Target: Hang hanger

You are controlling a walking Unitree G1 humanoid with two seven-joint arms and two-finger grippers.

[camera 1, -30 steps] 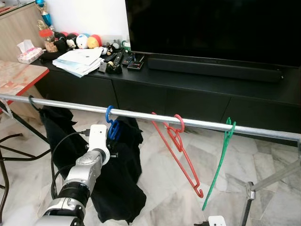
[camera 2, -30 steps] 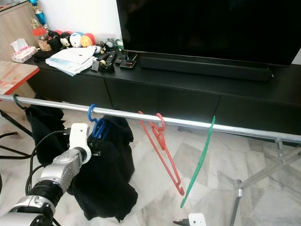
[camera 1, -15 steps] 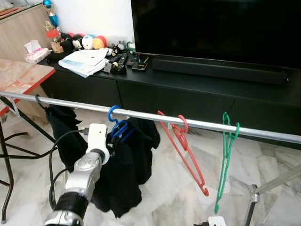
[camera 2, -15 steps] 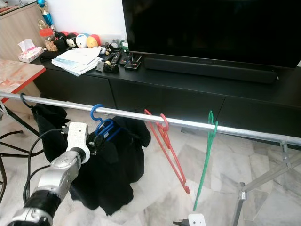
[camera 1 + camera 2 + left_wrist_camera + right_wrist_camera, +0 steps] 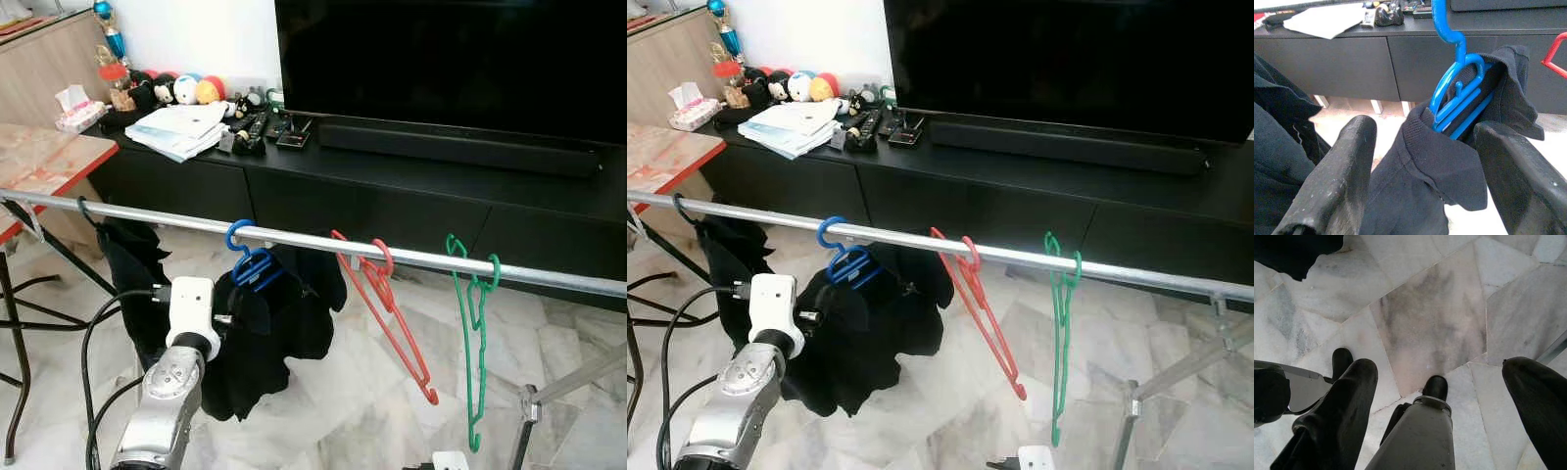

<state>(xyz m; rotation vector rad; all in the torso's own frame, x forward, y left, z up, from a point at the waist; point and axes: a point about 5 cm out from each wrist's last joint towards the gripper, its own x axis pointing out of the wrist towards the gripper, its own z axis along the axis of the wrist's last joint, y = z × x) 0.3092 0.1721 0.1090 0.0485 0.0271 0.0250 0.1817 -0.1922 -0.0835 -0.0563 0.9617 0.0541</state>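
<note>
- Marble floor (image 5: 343, 392) low in frame, dark TV unit (image 5: 411, 196) across the top.
- My left gripper (image 5: 1420, 161), lower left, is spread wide and empty.
- Just past its fingertips the blue hanger (image 5: 250, 264) hangs hooked on the rail (image 5: 313, 242), wearing a black shirt (image 5: 265, 333); I judge it hung.
- Right gripper (image 5: 1440, 396) idles wide apart over floor.

Head cameras look forward and down over a metal rail (image 5: 323, 243) toward a black TV cabinet (image 5: 411, 191).
The two eye views share almost the same scene, the right eye's framing slightly offset, both taking in the rail, the hangers and the marble floor (image 5: 950, 411). The left wrist camera sits close behind its gripper (image 5: 1422, 169), facing the blue hanger (image 5: 1462, 93) and the cabinet beyond. The right wrist camera points straight down past its gripper (image 5: 1442, 396) at the same floor.
</note>
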